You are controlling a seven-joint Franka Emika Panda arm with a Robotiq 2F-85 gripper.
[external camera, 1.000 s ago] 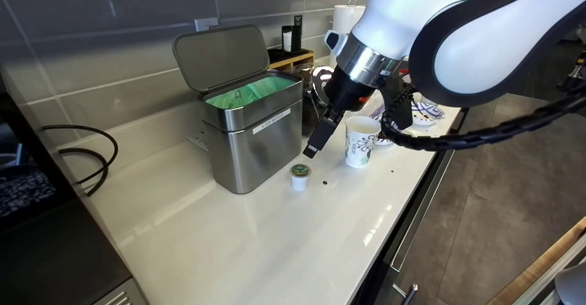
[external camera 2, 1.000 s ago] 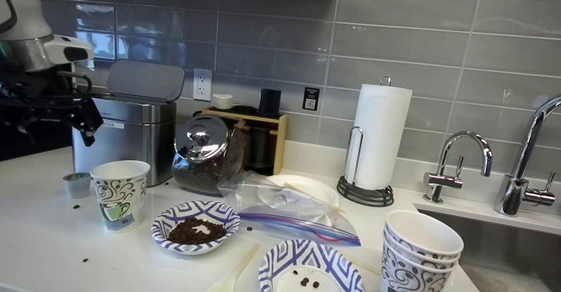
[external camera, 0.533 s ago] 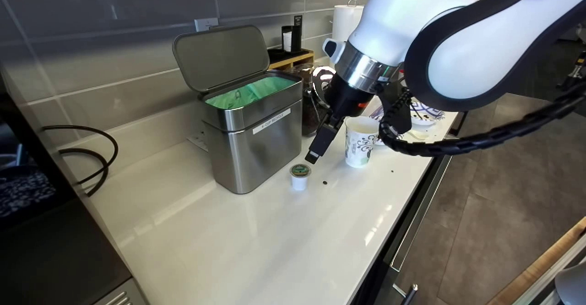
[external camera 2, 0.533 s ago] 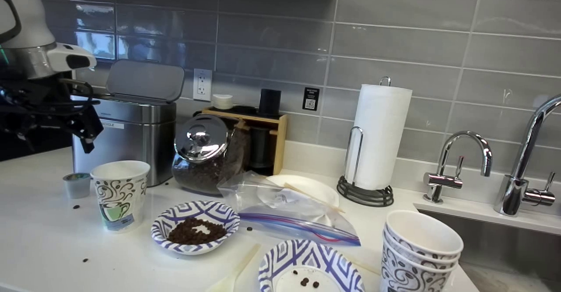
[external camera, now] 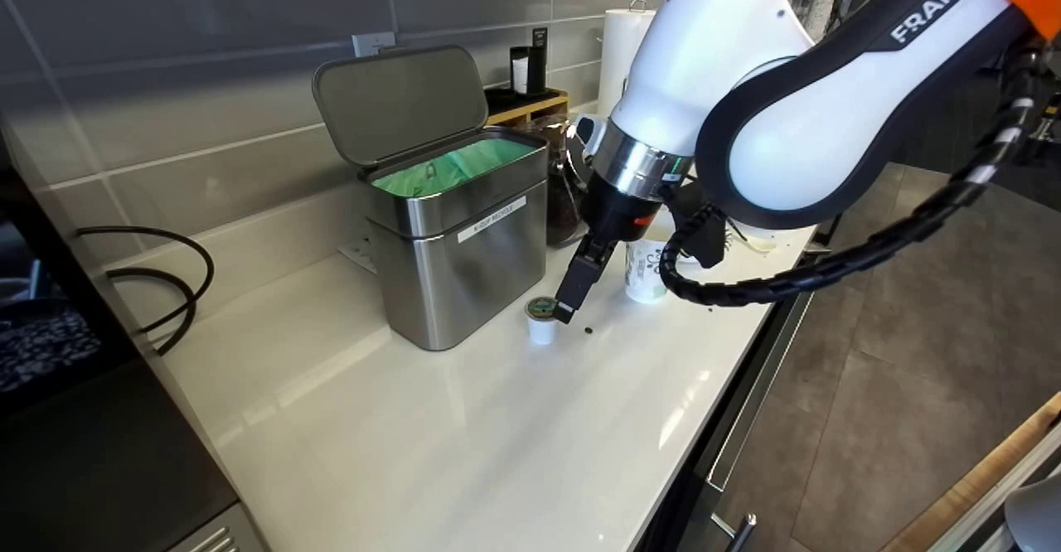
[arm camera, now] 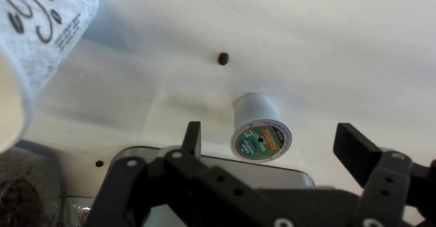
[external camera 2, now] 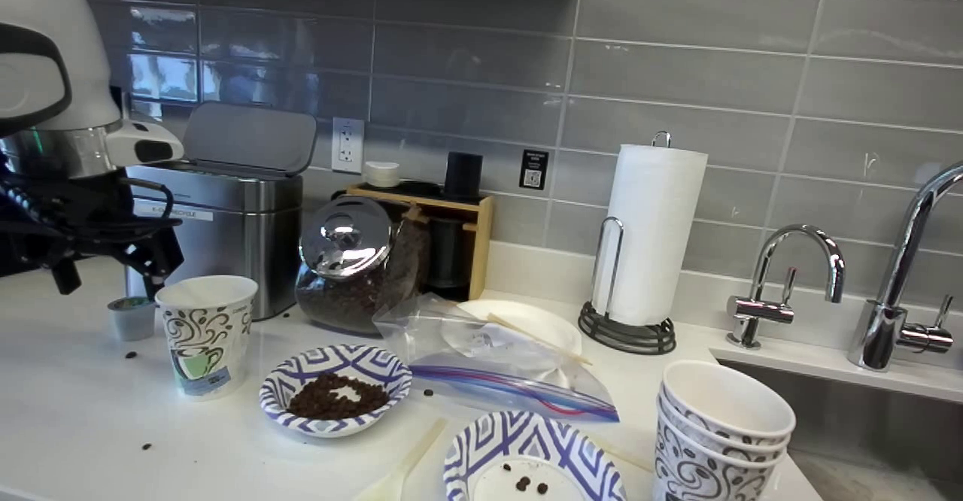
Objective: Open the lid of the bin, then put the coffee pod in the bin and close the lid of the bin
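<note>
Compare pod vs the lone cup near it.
The pod is squat; the cup is much taller. The pod has a printed green top; the cup is open-topped. The pod's sides are plain; the cup's are patterned. Both stand upright on the counter.

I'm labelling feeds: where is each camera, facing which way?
An exterior view: above the glossy white counter, facing lengthwise toward the boxy steel bin; white arm and black jaws show.
An exterior view: above counter height, facing the grey tiled wall; arm's end and jaws show.
Wrist view: on the arm, facing down at the squat white coffee pod; open jaws show.
Both exterior views share bin, pod, arm.
</note>
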